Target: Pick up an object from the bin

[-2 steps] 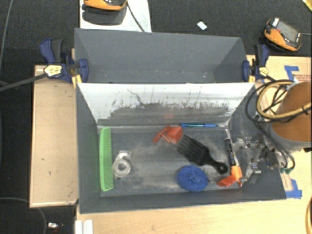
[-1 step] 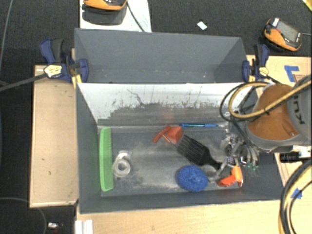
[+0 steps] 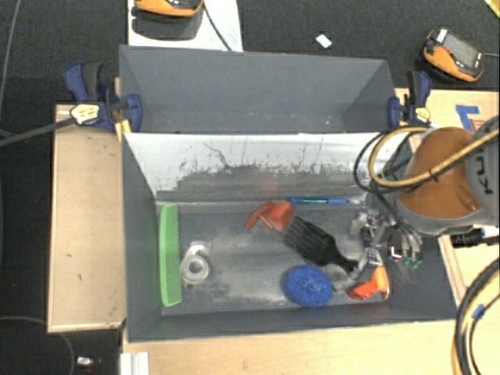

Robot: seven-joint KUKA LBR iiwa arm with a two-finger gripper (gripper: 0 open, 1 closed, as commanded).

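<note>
Camera view: I've got the gripper point(image 3: 373, 248) low by the right wall of the bin point(image 3: 234, 323), just above a small orange piece point(image 3: 367, 290) in the front right corner, beside the black brush point(image 3: 311, 239). I can't tell if it's spread or pinched, so I'd centre on that bright, irregular piece, clear of the wall

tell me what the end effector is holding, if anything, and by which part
Cannot be told. The end effector is low at the bin's right end, beside the black brush and an orange thing.
</note>
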